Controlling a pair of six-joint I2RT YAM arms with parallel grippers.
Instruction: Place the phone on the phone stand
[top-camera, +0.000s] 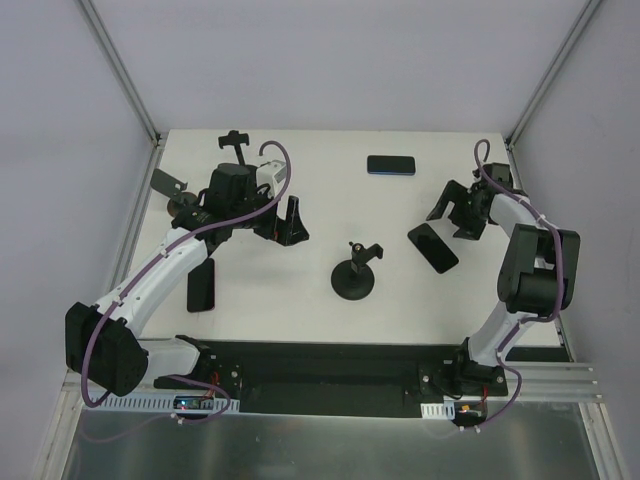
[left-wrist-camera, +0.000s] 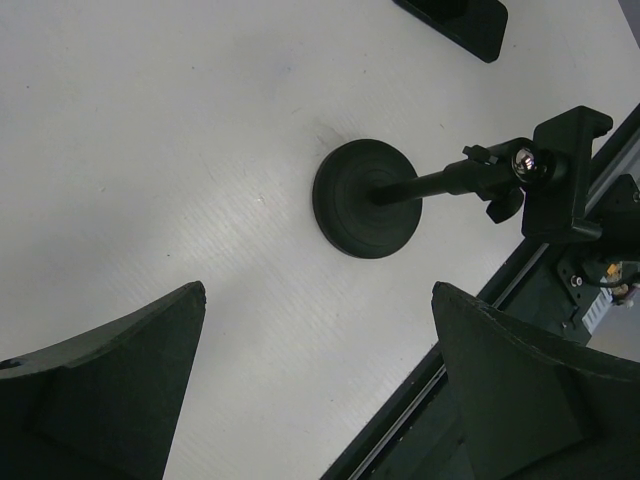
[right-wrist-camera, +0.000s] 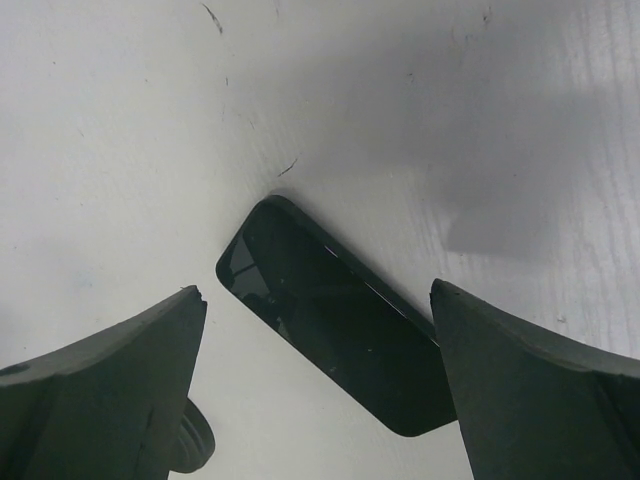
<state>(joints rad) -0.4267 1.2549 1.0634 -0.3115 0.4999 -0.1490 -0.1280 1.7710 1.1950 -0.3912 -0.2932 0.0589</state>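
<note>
A black phone stand (top-camera: 354, 273) with a round base and a clamp head stands mid-table; it also shows in the left wrist view (left-wrist-camera: 368, 198). A black phone (top-camera: 433, 247) lies flat to its right, and in the right wrist view (right-wrist-camera: 335, 316) it lies between and just beyond my open fingers. My right gripper (top-camera: 455, 215) is open and empty, just above that phone. My left gripper (top-camera: 285, 225) is open and empty, left of the stand.
A second phone (top-camera: 391, 165) lies at the back centre and a third (top-camera: 201, 285) at the left, under my left arm. Another stand (top-camera: 234, 141) is at the back left. A black rail (top-camera: 330, 365) runs along the near edge.
</note>
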